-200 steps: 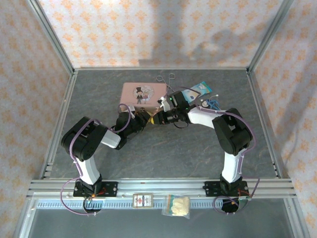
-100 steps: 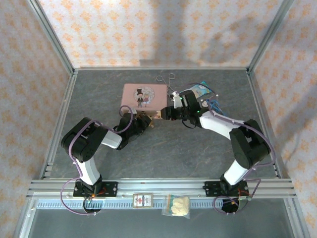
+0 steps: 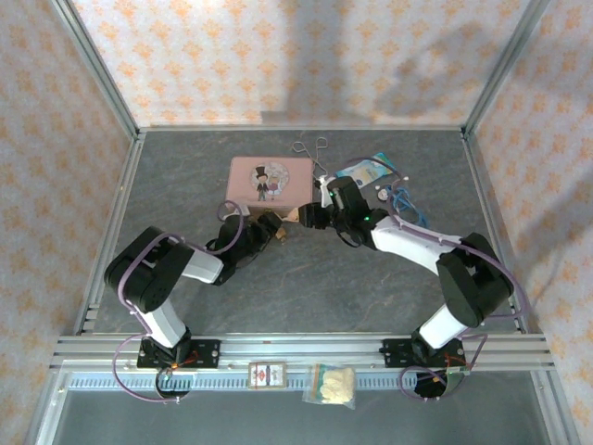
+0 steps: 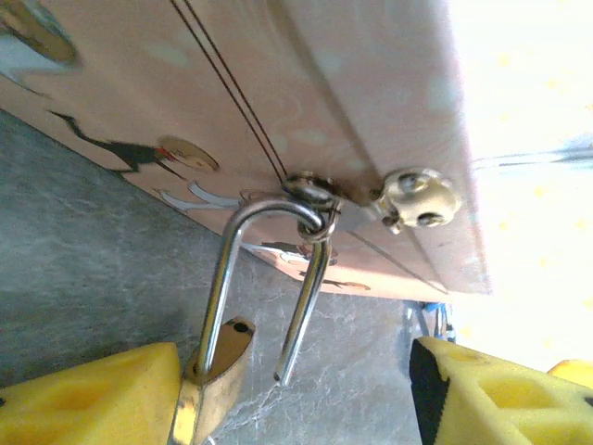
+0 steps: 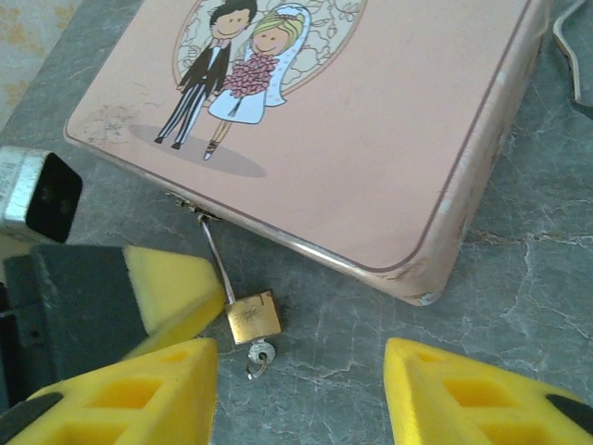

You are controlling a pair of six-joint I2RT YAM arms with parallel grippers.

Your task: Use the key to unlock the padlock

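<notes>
The padlock (image 4: pixel 218 371) is let go, shackle (image 4: pixel 227 269) free.
The left gripper (image 4: pixel 292 394), pressed together a second ago, is now spread. The padlock is left hanging on the tin's (image 4: pixel 389 93) hasp (image 4: pixel 310 190), lower left of frame, with one shackle leg out, so unlocking is judged done. The right gripper (image 5: pixel 301 389), spread too, has been drawn back rightward.

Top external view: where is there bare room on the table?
Bare: the near table between the arms, and the far-left corner beside the pink tin. Crowded: the tin's near edge, where left end effector and right end effector meet by the padlock, and its right side: scissors, packet, cord.
</notes>
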